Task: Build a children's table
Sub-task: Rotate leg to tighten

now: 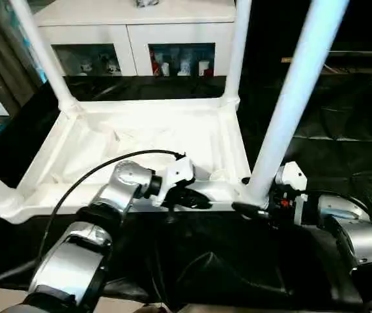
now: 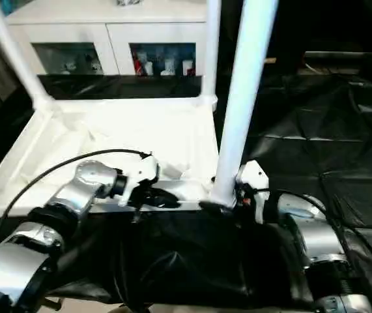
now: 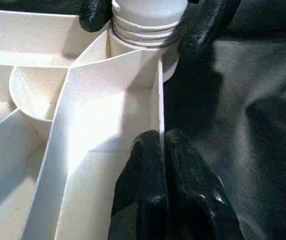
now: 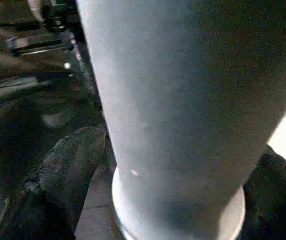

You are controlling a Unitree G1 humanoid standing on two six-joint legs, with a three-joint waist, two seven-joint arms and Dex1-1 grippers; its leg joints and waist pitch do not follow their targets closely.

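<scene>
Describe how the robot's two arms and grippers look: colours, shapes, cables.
Both forearms are silver, rounded metal segments with dark joints. A thin black cable loops over the left arm; the right arm has the same build. Each wrist carries a white block. The left gripper and the right gripper have thick, glossy black fingers.

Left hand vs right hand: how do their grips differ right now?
The left hand pinches the thin rim wall of the upturned table top, fingers nearly together. The right hand straddles the near-right leg at its base, fingers spread wide around the tube. Both work at the same near-right corner socket, and both have black fingers.
</scene>
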